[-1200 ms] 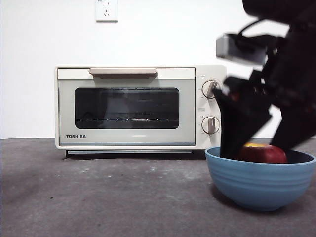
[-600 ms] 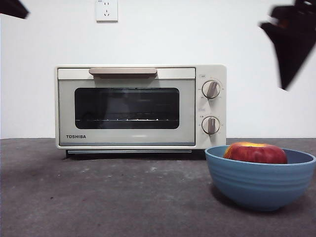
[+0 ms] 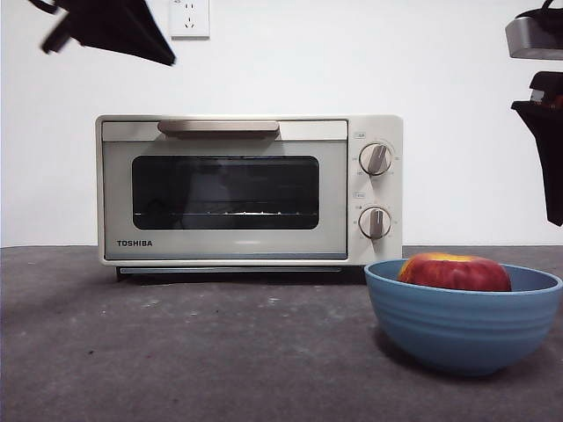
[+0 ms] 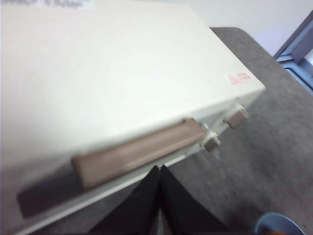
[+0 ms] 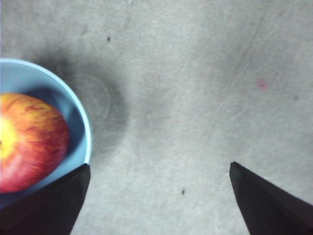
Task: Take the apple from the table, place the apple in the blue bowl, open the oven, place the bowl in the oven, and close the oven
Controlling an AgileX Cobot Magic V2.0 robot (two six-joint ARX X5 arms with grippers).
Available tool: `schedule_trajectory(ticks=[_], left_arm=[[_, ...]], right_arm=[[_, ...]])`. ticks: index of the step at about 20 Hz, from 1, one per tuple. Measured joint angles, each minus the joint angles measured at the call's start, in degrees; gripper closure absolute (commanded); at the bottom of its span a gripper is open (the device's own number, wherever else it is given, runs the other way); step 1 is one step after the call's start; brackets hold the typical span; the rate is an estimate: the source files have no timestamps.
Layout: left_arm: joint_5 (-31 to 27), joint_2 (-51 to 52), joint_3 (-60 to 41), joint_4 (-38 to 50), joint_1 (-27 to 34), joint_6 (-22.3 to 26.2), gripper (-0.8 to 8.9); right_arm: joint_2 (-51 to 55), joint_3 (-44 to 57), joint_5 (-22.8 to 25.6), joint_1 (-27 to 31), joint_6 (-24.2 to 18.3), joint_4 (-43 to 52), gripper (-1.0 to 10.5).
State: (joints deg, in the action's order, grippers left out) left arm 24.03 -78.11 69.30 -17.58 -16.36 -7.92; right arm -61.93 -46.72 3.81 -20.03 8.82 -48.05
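The dark red apple (image 3: 455, 272) lies in the blue bowl (image 3: 464, 327) at the front right of the table (image 3: 220, 352). Behind stands the cream oven (image 3: 249, 191), its door closed. My left gripper (image 3: 149, 44) hangs high at the upper left; in the left wrist view it (image 4: 159, 169) is shut and empty, above the oven top (image 4: 112, 73) close to the beige handle (image 4: 139, 152). My right gripper (image 3: 550, 176) is raised at the right edge. In the right wrist view it (image 5: 159, 165) is open above bare table, beside the bowl (image 5: 73, 105) and apple (image 5: 29, 142).
A white wall with a socket (image 3: 189, 18) stands behind the oven. Two round knobs (image 3: 376, 159) sit on the oven's right side. Grey table surface stretches in front of the oven, left of the bowl.
The right gripper has let go of the apple and lifted up and to the right, away from the bowl. The left gripper has come in further from the top left corner, over the oven.
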Motion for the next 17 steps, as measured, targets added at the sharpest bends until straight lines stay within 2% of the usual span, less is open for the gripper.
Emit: schedule_trajectory(ticks=[4,8,17], left_arm=[[-2.97,-7.56,4.87,0.2,-2.14,1.92,8.06],[-6.05,-11.47,4.98,1.62,-3.04,3.82,8.06],[-6.78,-13.03,5.64,1.79,-3.87,5.66,8.06]], right_arm=[[0.0,0.0,-1.27,2.4,0.0,-0.02,4.9],[0.0,0.0,-1.33,2.58,0.0,0.04,4.9],[0.0,0.0,-2.82,2.58,0.0,0.52,4.9]])
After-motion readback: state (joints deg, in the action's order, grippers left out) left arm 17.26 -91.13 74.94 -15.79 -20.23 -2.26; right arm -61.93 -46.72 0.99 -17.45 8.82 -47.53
